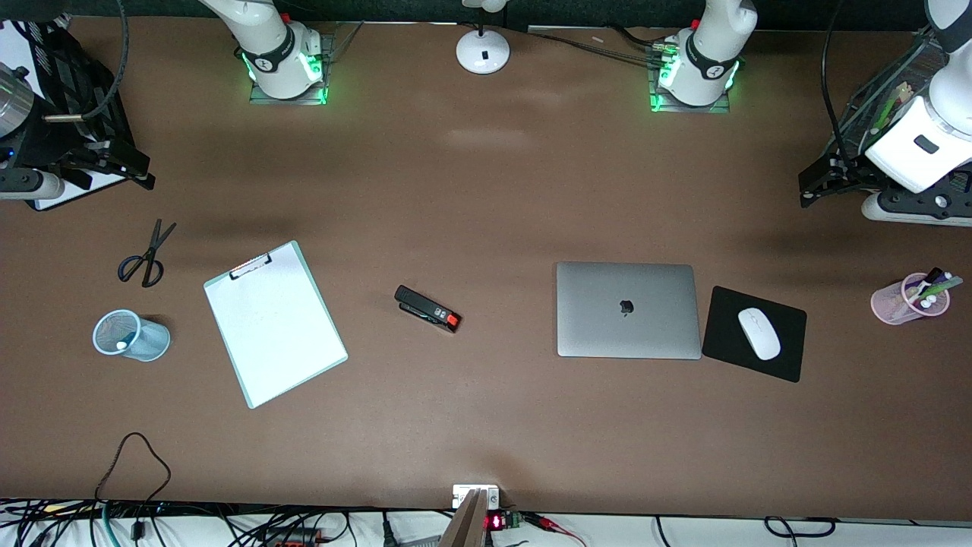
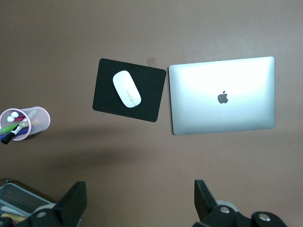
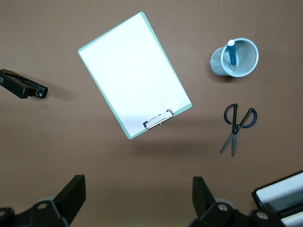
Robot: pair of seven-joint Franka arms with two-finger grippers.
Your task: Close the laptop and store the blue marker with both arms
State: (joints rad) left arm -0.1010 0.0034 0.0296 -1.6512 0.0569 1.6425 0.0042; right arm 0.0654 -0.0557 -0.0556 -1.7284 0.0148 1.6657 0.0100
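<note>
Laptop [image 1: 628,310] shut, silver lid up

My two arms are glossy white with dark grey joint bands. Each base [image 1: 285,64] [image 1: 699,72] sits on a square plate lit with green light, and a round black logo marks each lower band. A small red button shows on each base, and black cables run to the left arm's base. My left gripper [image 2: 139,208] and right gripper [image 3: 137,205] have matte black, wedge-shaped fingers with silver screws at their roots.
</note>
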